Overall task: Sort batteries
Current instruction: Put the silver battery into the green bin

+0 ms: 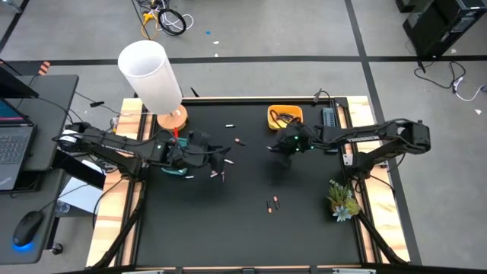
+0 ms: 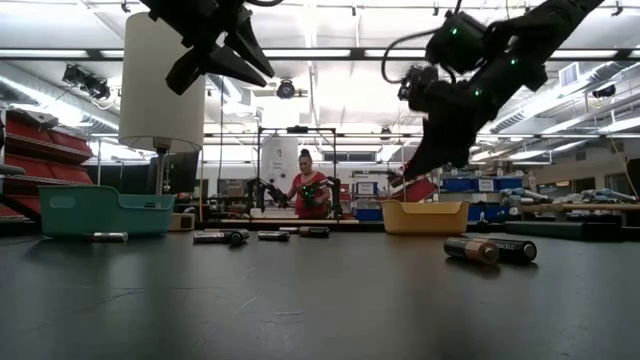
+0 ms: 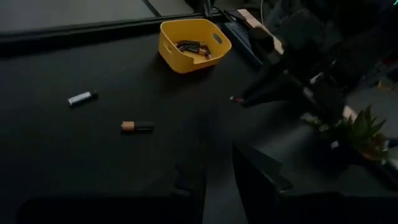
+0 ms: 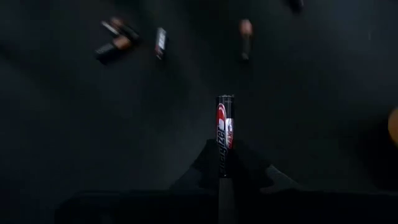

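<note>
- My right fingers [image 4: 222,163] are closed tight on one battery [image 4: 224,127], high above the black worktop [image 1: 251,228], just in front of the yellow bin [image 1: 284,116].
- This held battery points straight out past my fingertips, its long axis in line with my fingers; it is silver and dark with a red and white label.
- My left fingers [image 1: 221,161] hang above the worktop on the left side, beside the teal bin [image 2: 96,211]; they stand partly apart, and I cannot tell if they hold something.
- Between my two arms the dark surface is open; only a few loose batteries lie there.
- A pair of batteries [image 1: 273,203] lies side by side near the front middle, dark with copper ends, well apart from both bins.
- One white battery [image 1: 229,125] lies near the back edge, and one more dark battery [image 1: 239,141] a little nearer to the front.
- The yellow bin already holds some dark batteries.
- A green plant sprig [image 1: 342,199] stands at the right edge, and a white lamp [image 1: 151,76] at the back left corner.
</note>
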You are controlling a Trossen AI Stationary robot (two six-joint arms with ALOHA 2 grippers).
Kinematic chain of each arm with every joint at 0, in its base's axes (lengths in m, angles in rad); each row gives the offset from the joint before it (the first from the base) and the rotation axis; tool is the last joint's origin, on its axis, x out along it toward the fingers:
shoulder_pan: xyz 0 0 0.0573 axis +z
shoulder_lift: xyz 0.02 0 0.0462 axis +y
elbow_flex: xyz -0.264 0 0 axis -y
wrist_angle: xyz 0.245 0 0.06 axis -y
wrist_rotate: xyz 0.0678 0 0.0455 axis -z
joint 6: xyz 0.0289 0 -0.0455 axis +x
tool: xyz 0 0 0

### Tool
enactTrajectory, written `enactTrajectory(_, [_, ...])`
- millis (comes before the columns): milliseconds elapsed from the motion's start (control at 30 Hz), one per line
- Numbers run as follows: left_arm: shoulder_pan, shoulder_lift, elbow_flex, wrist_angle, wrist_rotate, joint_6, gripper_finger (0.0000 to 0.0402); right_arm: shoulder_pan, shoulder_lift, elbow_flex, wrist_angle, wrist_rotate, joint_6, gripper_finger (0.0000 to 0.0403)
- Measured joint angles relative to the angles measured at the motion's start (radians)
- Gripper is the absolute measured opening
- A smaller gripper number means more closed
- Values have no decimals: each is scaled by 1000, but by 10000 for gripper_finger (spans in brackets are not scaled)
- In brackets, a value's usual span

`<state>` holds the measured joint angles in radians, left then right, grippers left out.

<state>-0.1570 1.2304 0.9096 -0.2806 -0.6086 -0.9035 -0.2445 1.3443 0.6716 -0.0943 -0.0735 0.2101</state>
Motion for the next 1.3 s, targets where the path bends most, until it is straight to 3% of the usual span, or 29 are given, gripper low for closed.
enactTrajectory(400, [2,32,0,41,-63,48,90,69,-92,0,96,14,-102,24])
enactTrajectory(700, [8,181,-1,385,-55,83,93,108,-92,0,276,18,-103,24])
enactTrajectory(867, [23,216,-1,599,-82,114,128,130,-92,1,369,27,-60,24])
enactTrajectory(1133, [66,217,0,751,-94,176,204,145,-91,1,462,59,-45,25])
enactTrajectory(1300, [76,226,0,870,-71,276,219,144,-91,1,517,69,-22,22])
